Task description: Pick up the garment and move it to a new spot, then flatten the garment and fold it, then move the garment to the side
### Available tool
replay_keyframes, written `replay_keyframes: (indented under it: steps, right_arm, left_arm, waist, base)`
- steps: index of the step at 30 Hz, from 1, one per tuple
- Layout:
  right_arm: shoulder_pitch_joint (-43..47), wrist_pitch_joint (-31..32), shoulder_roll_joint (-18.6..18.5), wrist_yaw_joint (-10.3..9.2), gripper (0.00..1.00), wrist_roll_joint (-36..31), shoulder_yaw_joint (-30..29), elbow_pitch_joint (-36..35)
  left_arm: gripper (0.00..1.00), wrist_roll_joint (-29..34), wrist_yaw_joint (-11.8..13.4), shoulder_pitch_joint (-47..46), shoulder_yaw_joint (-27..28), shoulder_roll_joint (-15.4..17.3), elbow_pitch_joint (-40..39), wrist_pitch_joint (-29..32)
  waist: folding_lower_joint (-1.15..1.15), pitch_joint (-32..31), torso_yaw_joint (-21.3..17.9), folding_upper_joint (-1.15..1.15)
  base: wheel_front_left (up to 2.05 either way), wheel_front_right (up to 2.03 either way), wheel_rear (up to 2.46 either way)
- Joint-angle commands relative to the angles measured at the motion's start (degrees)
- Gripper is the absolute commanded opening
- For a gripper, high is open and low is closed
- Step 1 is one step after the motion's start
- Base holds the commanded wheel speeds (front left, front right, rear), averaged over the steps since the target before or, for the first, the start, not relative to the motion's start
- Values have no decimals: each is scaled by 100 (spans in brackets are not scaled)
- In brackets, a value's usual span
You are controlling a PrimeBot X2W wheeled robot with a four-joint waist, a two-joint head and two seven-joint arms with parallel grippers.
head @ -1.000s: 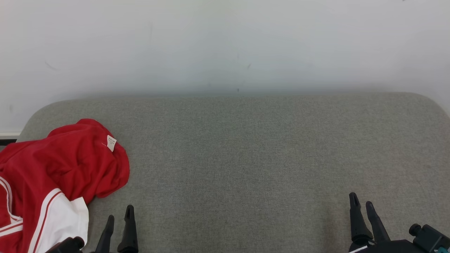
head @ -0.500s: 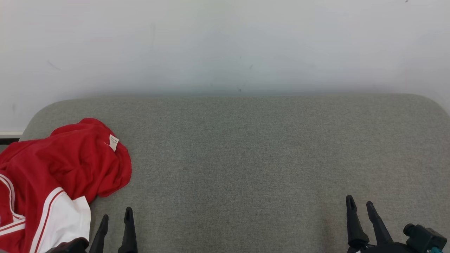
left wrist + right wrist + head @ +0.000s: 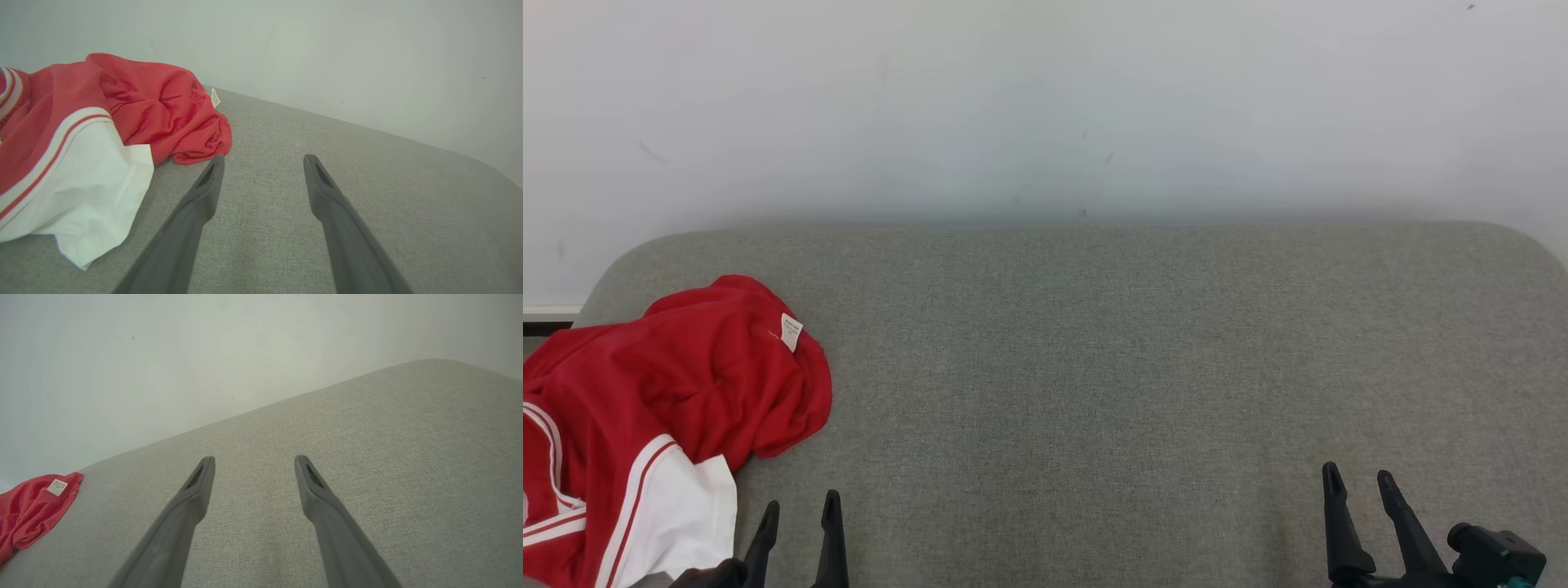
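Garment [image 3: 670, 392]: red with white striped trim, crumpled in a heap at the left end of the grey surface [image 3: 1094, 367], not yet picked up. Left gripper [image 3: 800, 500]: fingers apart, empty, just beside the heap's near edge, judged best placed for the grasp. Right gripper [image 3: 1357, 471]: fingers apart, empty, well apart from the garment over bare surface, likely where it will be laid out.

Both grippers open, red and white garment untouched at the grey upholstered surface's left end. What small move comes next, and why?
Probably move the left gripper leftward and down onto the crumpled red and white garment. It lies bunched at the left end of the grey upholstered surface, ungripped; the left gripper is open, empty and beside it, the right gripper far across.
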Motion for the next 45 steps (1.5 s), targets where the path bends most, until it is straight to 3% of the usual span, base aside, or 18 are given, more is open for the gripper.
replay_keyframes:
  steps: [1, 32, 45]
  right_arm:
    - [29, -46, -33, 15, 100, -122, 2, -49]
    - [235, -307, -40, 19, 100, -1627, -71, -118]
    - [312, -373, -37, 21, 100, -1971, -35, -57]
  left_arm:
    - [100, 157, 18, 18, -3, 38, -32, -50]
    - [100, 1198, -36, 131, 78, -179, 8, -404]
    - [100, 1229, -79, 112, 106, -270, 236, -500]
  waist:
    - [0, -2, 0, 0]
    - [0, -87, 51, 0]
    - [0, -166, 39, 0]
  base:
    - [0, 0, 0]
    - [0, 0, 0]
    - [0, 0, 0]
